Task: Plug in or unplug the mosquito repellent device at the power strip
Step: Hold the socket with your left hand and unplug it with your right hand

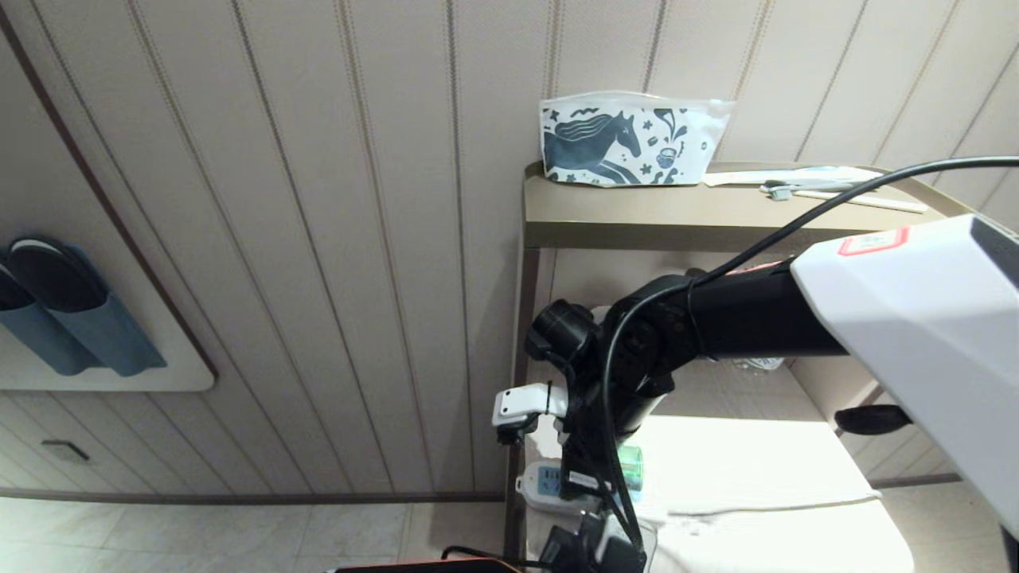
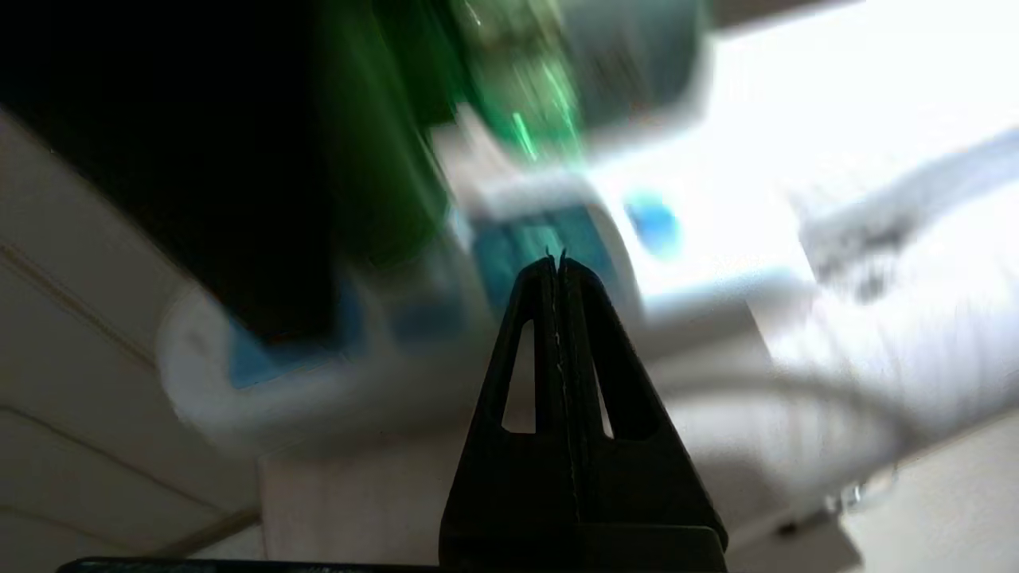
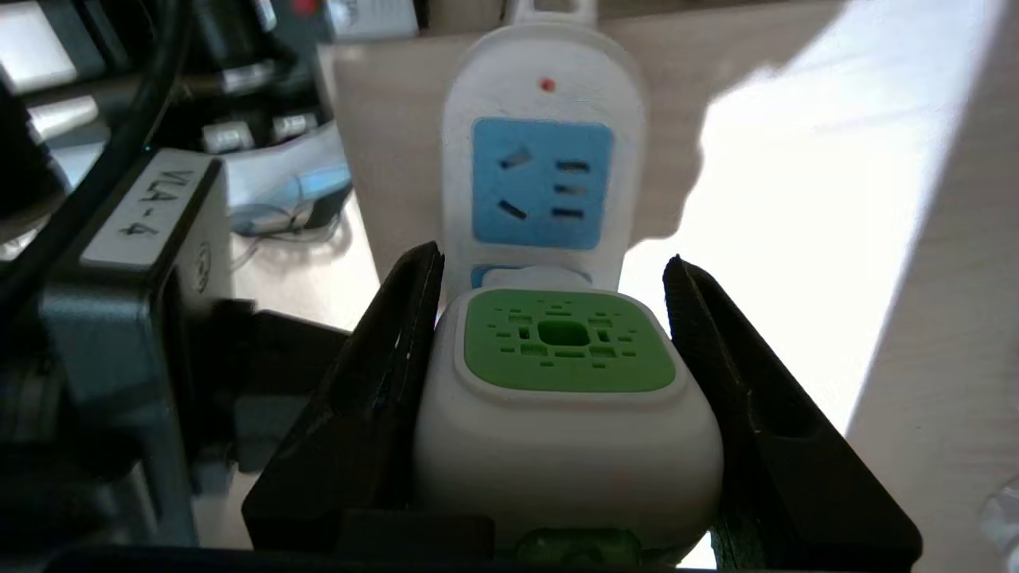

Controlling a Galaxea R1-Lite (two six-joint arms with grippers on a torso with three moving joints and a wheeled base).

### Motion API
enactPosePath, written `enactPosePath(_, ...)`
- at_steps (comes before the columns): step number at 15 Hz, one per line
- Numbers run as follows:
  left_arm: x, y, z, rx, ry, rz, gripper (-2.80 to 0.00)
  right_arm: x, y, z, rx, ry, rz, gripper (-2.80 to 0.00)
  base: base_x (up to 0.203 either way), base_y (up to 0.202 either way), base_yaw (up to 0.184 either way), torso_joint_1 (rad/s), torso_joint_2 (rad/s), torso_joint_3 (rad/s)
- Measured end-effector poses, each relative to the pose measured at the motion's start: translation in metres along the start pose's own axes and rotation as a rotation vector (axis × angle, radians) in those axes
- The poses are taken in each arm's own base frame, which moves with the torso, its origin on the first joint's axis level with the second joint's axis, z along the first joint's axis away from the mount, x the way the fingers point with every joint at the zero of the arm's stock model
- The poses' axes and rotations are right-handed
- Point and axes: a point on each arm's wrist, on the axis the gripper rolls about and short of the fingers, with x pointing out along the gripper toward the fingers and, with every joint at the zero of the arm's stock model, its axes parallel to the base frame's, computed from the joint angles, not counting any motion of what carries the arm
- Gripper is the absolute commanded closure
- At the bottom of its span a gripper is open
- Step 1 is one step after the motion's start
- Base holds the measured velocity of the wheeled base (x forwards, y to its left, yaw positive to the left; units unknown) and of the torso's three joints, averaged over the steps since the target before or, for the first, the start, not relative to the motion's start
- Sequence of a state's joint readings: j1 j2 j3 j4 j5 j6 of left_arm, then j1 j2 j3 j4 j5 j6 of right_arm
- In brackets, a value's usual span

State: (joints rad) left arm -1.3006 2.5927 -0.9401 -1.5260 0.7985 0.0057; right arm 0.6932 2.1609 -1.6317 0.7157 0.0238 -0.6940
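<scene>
The mosquito repellent device, a white rounded head with a green vented centre, sits between the fingers of my right gripper, which is shut on its sides. Its plug end meets the second socket face of the power strip; the prongs are hidden. In the head view the strip lies on the lower white shelf, with the device's green bottle just behind my right wrist. My left gripper is shut and empty, and hovers close over the blurred strip near its round blue button.
The strip lies at the left edge of the bedside shelf unit, close to its upright post and the panelled wall. A horse-print pouch and a toothbrush lie on top. Slippers hang on the wall at the left.
</scene>
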Motion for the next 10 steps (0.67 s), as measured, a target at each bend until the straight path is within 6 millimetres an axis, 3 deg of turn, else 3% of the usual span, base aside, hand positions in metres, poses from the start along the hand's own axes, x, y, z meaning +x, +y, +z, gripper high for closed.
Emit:
enactPosePath(5, -0.0004, 0.0004, 0.0090, -0.011, -0.013, -0.003, 0.00, 0.0015, -0.0020, 0.0003, 0.002, -0.003, -0.008, 0.00, 0.000, 0.000, 0.000, 0.000, 0.00, 0.000)
enactPosePath(10, 0.0024, -0.0015, 0.0044, -0.007, -0.012, -0.004, 0.00, 0.0036, -0.0009, 0.0037, -0.006, -0.013, -0.014, 0.00, 0.000, 0.000, 0.000, 0.000, 0.00, 0.000)
